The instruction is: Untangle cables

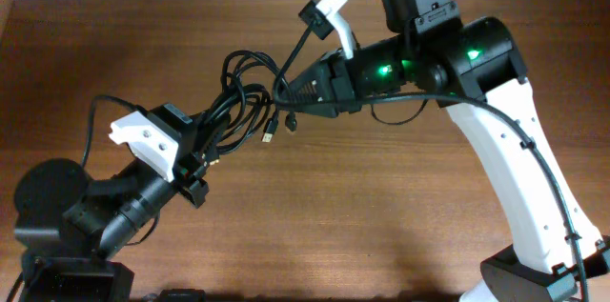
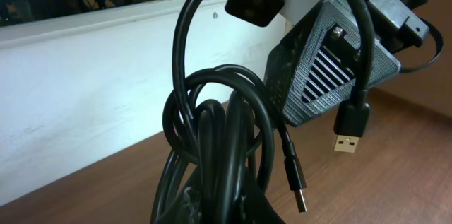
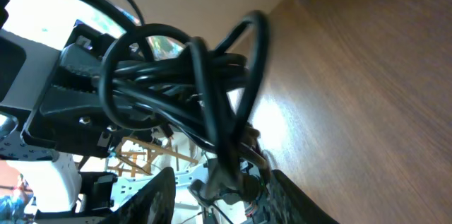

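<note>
Left gripper (image 1: 207,151) pinched on knotted cables (image 2: 212,139); right gripper (image 1: 282,92) grip not discernible. Risk if pulled apart — knot cinched tighter, USB plug (image 2: 346,141) snagged in loop.

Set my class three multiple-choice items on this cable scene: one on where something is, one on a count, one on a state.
1. Where are the cables?
A) between the left gripper and the right gripper
B) inside a box
C) beneath the right arm's base

2. How many metal-tipped plugs show in the left wrist view?
A) one
B) two
C) four

3. What state are the cables in?
A) laid straight and apart
B) looped through one another
C) wound on a reel

Answers:
1 A, since the overhead view shows the bundle spanning both grippers.
2 B, since one hangs at the right and another hangs lower.
3 B, since the right wrist view shows loops crossing each other.
</note>
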Available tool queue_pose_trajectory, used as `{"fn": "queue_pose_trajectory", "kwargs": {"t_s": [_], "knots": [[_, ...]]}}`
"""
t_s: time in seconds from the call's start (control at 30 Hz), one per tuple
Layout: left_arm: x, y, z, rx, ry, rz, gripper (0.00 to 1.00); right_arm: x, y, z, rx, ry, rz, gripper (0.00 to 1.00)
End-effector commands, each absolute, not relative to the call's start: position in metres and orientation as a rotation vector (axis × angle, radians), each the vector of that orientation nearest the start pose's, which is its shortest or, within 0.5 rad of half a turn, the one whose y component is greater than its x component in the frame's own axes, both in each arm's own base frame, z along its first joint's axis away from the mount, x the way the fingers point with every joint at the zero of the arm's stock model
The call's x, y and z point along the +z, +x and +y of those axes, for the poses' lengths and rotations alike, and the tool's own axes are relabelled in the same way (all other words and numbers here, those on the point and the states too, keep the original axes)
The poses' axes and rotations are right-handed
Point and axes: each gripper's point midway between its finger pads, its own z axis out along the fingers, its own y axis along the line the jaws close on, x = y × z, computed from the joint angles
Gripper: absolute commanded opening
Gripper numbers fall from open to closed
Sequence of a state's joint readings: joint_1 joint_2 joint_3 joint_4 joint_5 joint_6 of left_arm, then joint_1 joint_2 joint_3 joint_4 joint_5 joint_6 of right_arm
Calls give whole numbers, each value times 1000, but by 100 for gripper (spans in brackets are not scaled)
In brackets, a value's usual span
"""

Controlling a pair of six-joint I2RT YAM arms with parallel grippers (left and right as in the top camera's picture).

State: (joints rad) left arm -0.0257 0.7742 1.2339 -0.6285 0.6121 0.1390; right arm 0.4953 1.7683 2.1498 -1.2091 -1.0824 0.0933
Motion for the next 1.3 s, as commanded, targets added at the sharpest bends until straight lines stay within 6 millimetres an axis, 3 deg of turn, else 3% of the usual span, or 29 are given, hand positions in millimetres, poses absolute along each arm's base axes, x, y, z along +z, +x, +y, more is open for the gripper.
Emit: {"fn": "queue_pose_trajectory", "kwargs": {"t_s": [0.0, 0.07, 0.2, 0.4, 0.57, 0.7, 0.77, 0.83, 0.87, 0.9, 0.93, 1.03, 1.13, 1.23, 1.27], "knots": [[428, 235, -104, -453, 566, 1624, 0, 409, 259, 320, 1572, -1023, 2092, 33], [426, 238, -105, -475, 544, 1643, 1, 410, 260, 320, 1568, -1027, 2081, 4], [428, 239, -105, -541, 472, 1665, 0, 393, 283, 315, 1367, -955, 2157, 4], [429, 233, -112, -613, 480, 1665, 0, 376, 353, 287, 873, -755, 2191, 4], [428, 233, -112, -614, 480, 1669, 1, 363, 398, 227, 569, -537, 2262, 4], [428, 233, -112, -613, 479, 1669, 2, 360, 420, 186, 428, -410, 2282, 4], [427, 233, -112, -615, 479, 1672, 2, 358, 435, 149, 287, -301, 2290, 4], [427, 233, -112, -614, 479, 1672, 4, 357, 440, 130, 265, -237, 2301, 4], [427, 233, -112, -614, 479, 1672, 3, 356, 439, 130, 286, -241, 2308, 4], [427, 233, -112, -614, 479, 1672, 3, 355, 436, 135, 331, -259, 2316, 32], [427, 233, -112, -614, 479, 1672, 4, 355, 432, 141, 378, -281, 2322, 98], [427, 233, -112, -614, 479, 1672, 4, 364, 408, 184, 714, -431, 2296, 99], [427, 233, -112, -613, 479, 1672, 4, 394, 360, 233, 1187, -670, 2163, 99], [426, 237, -106, -592, 428, 1691, 0, 403, 329, 261, 1266, -949, 2002, 99], [422, 247, -91, -570, 280, 1736, 0, 403, 322, 268, 1241, -1034, 1951, 99]]}}
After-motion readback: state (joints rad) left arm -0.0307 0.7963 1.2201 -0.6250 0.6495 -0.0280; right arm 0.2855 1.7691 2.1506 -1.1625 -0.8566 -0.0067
